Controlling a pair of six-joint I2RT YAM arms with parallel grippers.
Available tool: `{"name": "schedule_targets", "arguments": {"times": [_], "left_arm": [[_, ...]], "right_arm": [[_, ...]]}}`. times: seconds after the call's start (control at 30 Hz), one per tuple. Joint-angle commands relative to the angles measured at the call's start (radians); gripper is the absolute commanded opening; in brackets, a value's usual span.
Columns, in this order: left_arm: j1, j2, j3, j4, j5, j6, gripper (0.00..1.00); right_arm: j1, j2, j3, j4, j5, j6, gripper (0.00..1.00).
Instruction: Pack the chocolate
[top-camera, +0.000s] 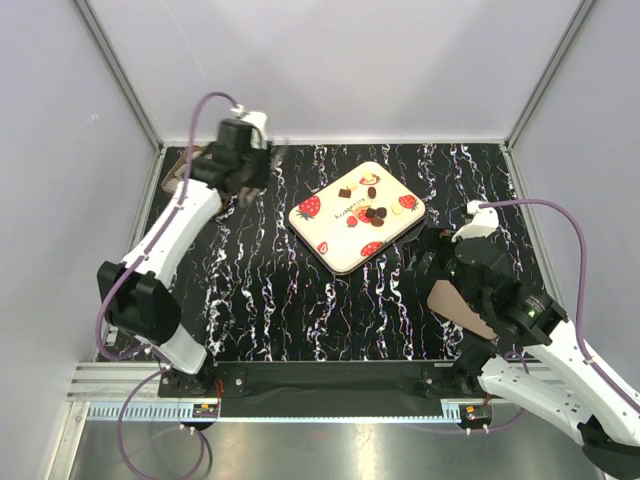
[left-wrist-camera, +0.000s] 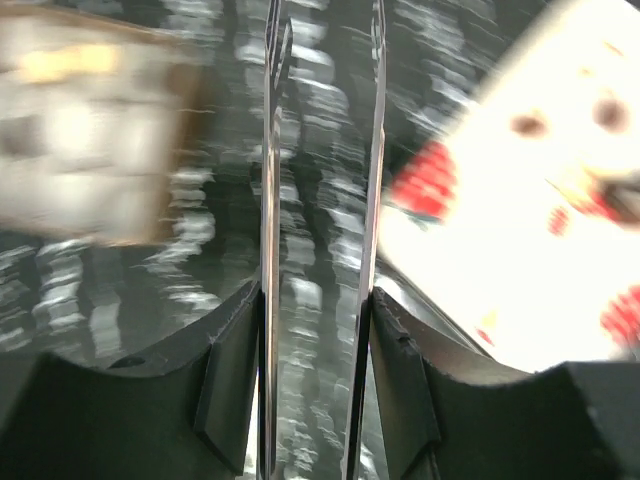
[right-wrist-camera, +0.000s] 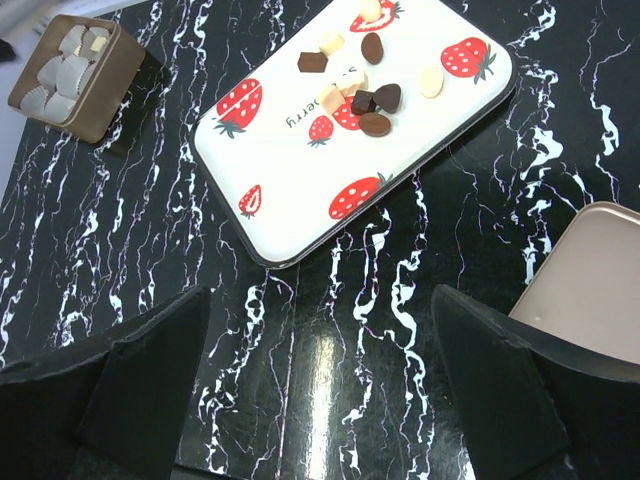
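Note:
The chocolate (top-camera: 372, 212) lies as several small dark, tan and cream pieces on a white strawberry-print tray (top-camera: 335, 245), sharp in the right wrist view as chocolate (right-wrist-camera: 365, 95) on the tray (right-wrist-camera: 300, 170). My left gripper (top-camera: 258, 152) hangs left of the tray, beside the brown box (top-camera: 184, 172). In the blurred left wrist view the left gripper (left-wrist-camera: 320, 380) holds metal tongs (left-wrist-camera: 270, 200), whose two blades stand apart with nothing between them. My right gripper (right-wrist-camera: 320, 390) is open over the bare table, on the near side of the tray.
The brown box (right-wrist-camera: 68, 75) holds white paper cups and sits at the back left. A tan lid (right-wrist-camera: 590, 280) lies at the right, under my right arm (top-camera: 500, 300). Grey walls close in the black marbled table (top-camera: 260, 290).

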Motion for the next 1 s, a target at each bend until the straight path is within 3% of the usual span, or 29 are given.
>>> {"name": "schedule_targets", "arguments": {"times": [0.0,0.13,0.33,0.97], "left_arm": [[-0.111,-0.022,-0.071,0.081,0.079,-0.011,0.48],[-0.239,0.007,-0.117,0.142,0.107,-0.022,0.48],[-0.331,0.101,-0.121,0.197,0.153,-0.019,0.48],[-0.379,0.328,-0.094,0.242,0.128,-0.019,0.48]], "right_arm": [[0.001,-0.006,0.036,-0.012,0.005,0.012,1.00],[0.002,-0.011,0.036,-0.016,-0.004,0.023,1.00],[0.001,-0.022,0.028,-0.029,0.004,0.032,1.00],[0.002,-0.022,0.024,-0.026,0.011,0.023,1.00]]}}
